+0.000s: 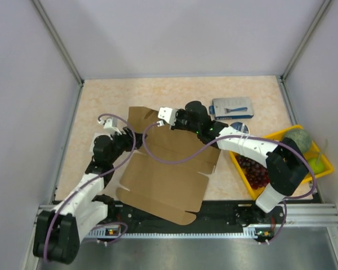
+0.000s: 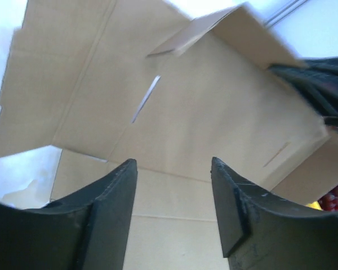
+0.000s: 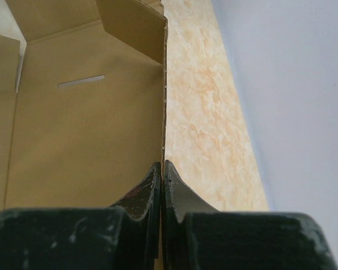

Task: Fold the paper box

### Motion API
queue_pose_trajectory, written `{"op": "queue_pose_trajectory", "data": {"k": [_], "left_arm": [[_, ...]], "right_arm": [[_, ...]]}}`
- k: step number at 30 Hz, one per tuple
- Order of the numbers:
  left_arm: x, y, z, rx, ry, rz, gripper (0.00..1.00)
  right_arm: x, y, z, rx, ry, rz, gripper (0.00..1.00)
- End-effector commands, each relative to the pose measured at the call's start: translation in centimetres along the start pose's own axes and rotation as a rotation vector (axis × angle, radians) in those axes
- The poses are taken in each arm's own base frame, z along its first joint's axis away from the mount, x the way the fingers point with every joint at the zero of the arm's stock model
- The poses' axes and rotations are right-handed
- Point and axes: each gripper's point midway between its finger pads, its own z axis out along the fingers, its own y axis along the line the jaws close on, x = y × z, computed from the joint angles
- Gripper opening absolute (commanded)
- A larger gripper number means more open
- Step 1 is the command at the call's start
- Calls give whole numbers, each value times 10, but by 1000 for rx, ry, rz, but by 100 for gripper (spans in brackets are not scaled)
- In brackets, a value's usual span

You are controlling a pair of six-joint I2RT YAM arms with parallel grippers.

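Observation:
The paper box [image 1: 169, 174] is a large brown cardboard sheet with flaps and creases, lying mostly flat in the middle of the table. Its far flap is raised. My right gripper [image 1: 172, 124] is at that far edge. In the right wrist view it [image 3: 162, 169] is shut on the upright edge of the cardboard panel [image 3: 84, 129]. My left gripper [image 1: 127, 140] is at the sheet's left side. In the left wrist view it [image 2: 172, 166] is open and empty just above the cardboard [image 2: 214, 112], with a flap standing up beyond it.
A blue-and-white flat package [image 1: 232, 107] lies at the back right. A yellow tray [image 1: 321, 163] at the right holds dark grapes [image 1: 253, 171], a green melon [image 1: 297, 139] and a small green fruit. White walls enclose the table on three sides.

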Motion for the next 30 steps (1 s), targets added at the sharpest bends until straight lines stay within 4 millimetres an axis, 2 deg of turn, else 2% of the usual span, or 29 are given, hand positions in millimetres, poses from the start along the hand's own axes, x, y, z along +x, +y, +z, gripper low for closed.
{"op": "queue_pose_trajectory", "data": {"k": [1, 2, 3, 4, 5, 6, 8, 9, 11, 12, 13, 15, 16, 19, 23, 24, 27, 30], "left_arm": [[-37, -27, -22, 12, -63, 94, 63], [-38, -28, -25, 3, -50, 114, 65], [-52, -40, -28, 22, -74, 137, 66], [-57, -43, -27, 26, -73, 156, 67], [-62, -43, -25, 16, -70, 210, 67], [-76, -50, -24, 20, -83, 253, 66], [-80, -46, -14, 3, -52, 334, 64], [-94, -54, -12, 12, -67, 366, 62], [-99, -49, 1, -4, -61, 422, 61], [-111, -56, 5, -3, -84, 452, 61], [-104, -54, 13, -10, -41, 470, 60], [-110, -62, 20, 17, -37, 555, 60], [-103, -59, 27, 11, 2, 571, 59], [-109, -55, 37, -17, 4, 618, 56], [-124, -58, 47, -36, -54, 655, 45], [-122, -62, 49, -29, -55, 690, 44], [-118, -56, 56, -70, -47, 724, 33], [-110, -54, 60, -65, -44, 724, 28]], "right_arm": [[-24, -21, -8, 63, -64, -84, 0], [-22, -21, -6, 59, -59, -97, 0], [-22, -19, -4, 46, -58, -121, 0], [-26, -23, -4, 36, -61, -131, 0], [-22, -18, -2, 7, -42, -137, 0], [-25, -15, -1, -14, -54, -146, 0], [-27, -20, -1, -26, -63, -143, 0], [-29, -18, 0, -46, -76, -138, 0], [-37, -24, -1, -53, -98, -134, 0], [-34, -20, 0, -81, -94, -126, 0], [-37, -25, -1, -81, -100, -125, 0], [-37, -25, 0, -97, -104, -125, 0], [-36, -24, 0, -105, -107, -126, 0], [-35, -28, 2, -111, -108, -129, 0], [-36, -29, 4, -116, -119, -124, 0], [-36, -29, 4, -120, -120, -121, 0], [-37, -32, 6, -114, -122, -112, 0], [-40, -36, 3, -103, -131, -98, 0]]}}
